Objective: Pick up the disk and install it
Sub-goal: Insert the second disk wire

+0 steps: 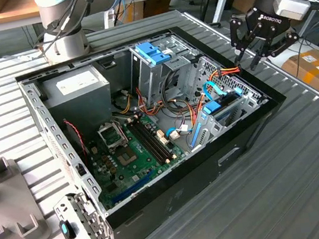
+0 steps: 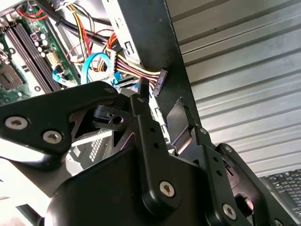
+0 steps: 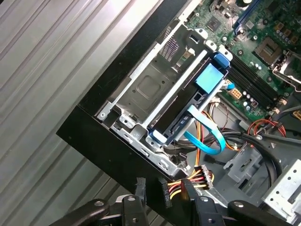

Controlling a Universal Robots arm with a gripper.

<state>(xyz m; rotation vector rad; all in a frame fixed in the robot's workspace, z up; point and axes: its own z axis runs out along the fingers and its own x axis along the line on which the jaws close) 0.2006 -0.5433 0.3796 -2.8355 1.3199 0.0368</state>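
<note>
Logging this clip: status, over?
Gripper open, empty, above the case edge. Disk in the drive bay, untouched. Blue cable looped beside it.

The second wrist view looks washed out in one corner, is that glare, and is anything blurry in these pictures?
In the second wrist view, strong glare whitens the area beside the gripper, whose black links loom large and slightly soft; in the first wrist view, light streaks the ribbed table while the disk stays sharp; the exterior view is unevenly lit, with the computer case casting only a soft shadow.
</note>
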